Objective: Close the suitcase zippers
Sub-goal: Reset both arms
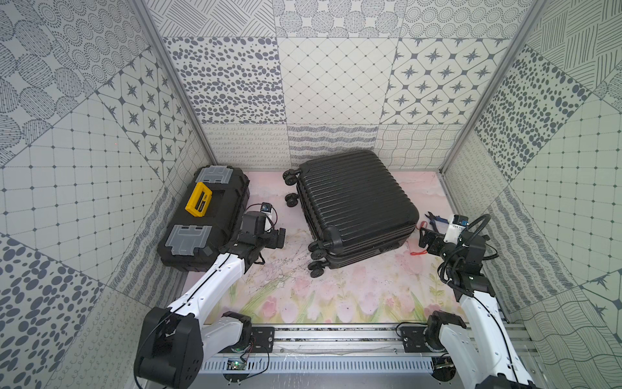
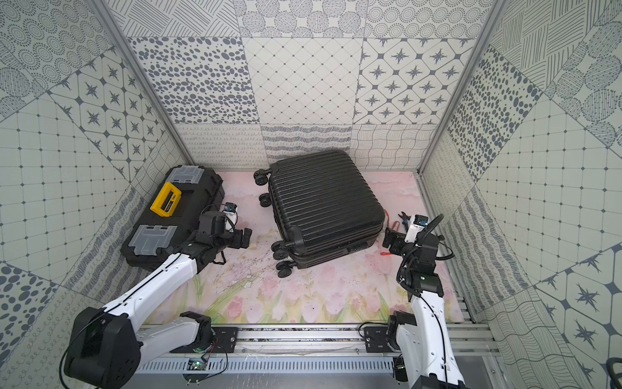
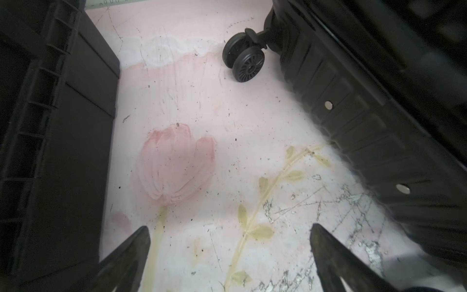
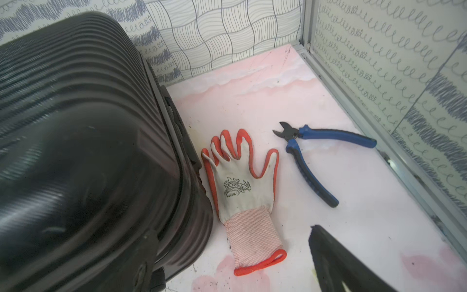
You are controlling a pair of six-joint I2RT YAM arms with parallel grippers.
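Suitcase: black ribbed hard-shell suitcase [image 1: 353, 202] lies flat on the counter [image 1: 353, 296], halves together.
Grippers: my left gripper [image 3: 229, 226] and right gripper [image 1: 425, 239] gape empty, flanking it.
Risk: I can't spot zipper pulls; blind pinching might shove the case.

Black toolbox [image 1: 215, 215]; glove [image 4: 242, 187] beside cutters [image 4: 294, 139] (blue handles).

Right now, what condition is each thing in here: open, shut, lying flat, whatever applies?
suitcase, lying flat, halves together.
zippers, too dark to tell whether done up.
toolbox, lid shut, yellow handle folded flat.
cutters, lying flat, handles spread.
glove, lying flat, empty.
left claw, open, empty.
right claw, open, empty.
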